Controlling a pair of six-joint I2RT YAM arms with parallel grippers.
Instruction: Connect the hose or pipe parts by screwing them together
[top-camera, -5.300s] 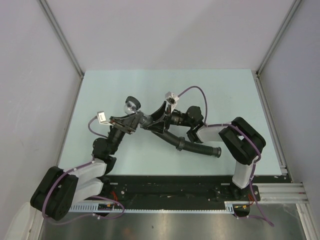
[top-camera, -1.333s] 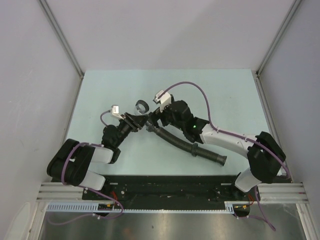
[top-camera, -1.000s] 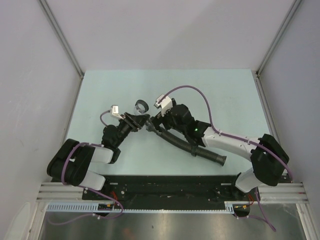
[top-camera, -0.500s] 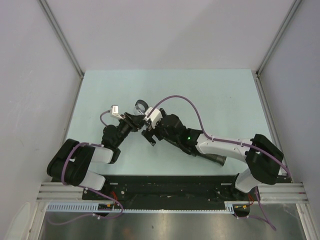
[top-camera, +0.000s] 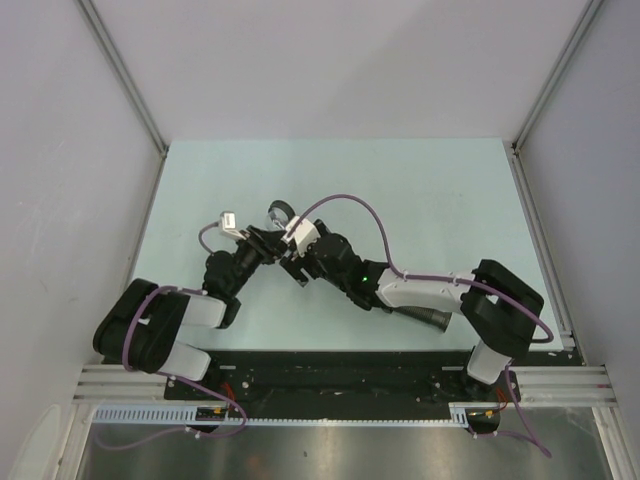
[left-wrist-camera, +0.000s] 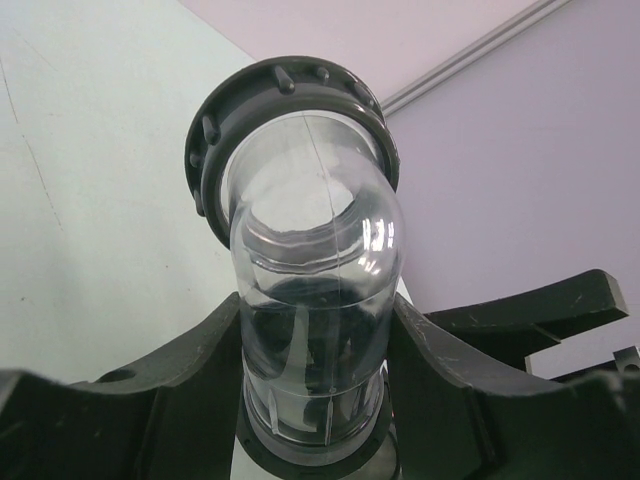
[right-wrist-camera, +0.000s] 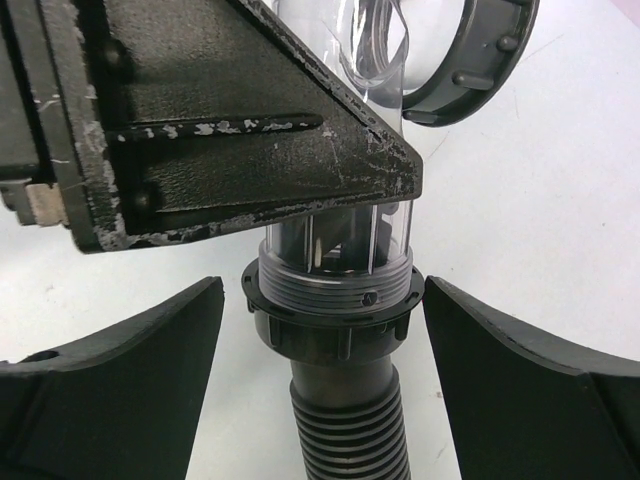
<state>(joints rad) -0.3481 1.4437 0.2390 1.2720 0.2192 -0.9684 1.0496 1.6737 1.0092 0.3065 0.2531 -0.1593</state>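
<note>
A clear elbow fitting (left-wrist-camera: 312, 300) with a grey ribbed ring (left-wrist-camera: 290, 110) at its far end stands between the jaws of my left gripper (left-wrist-camera: 312, 365), which is shut on it. In the top view that grip (top-camera: 264, 243) is at the table's middle left, with the ring (top-camera: 281, 212) just beyond it. The fitting's threaded lower end (right-wrist-camera: 335, 268) sits in the black collar (right-wrist-camera: 335, 325) of the ribbed hose (right-wrist-camera: 350, 430). My right gripper (right-wrist-camera: 322, 340) is open astride that collar, with a gap on each side. The right arm hides most of the hose, whose far end (top-camera: 432, 318) shows.
The pale table (top-camera: 450, 200) is fenced by grey walls on three sides, with a metal post (top-camera: 130, 90) at the left corner. A black rail (top-camera: 340, 370) runs along the near edge. Purple cables (top-camera: 350, 205) loop above both wrists.
My right gripper has slid left along the hose to the collar under the left gripper, and its jaws have widened. The left arm has moved down.
</note>
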